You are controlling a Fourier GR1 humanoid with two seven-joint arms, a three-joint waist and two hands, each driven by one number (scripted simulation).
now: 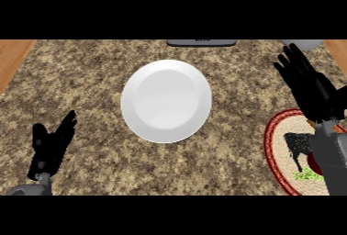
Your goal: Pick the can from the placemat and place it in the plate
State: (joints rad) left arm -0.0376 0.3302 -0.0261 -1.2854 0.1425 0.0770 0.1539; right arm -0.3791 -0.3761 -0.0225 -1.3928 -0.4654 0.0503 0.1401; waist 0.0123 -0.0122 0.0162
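Head view: the can is seen on the placemat at right, mostly hidden by the forearm, its label unreadable. Right hand is held spread above it, left hand rested open; plate is mid-counter.

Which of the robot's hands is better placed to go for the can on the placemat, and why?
The right hand. Its forearm already crosses the placemat where the can shows, partly hidden. The left hand rests open at the near left, to the left of the plate.

Speckled counter bears plate and placemat.
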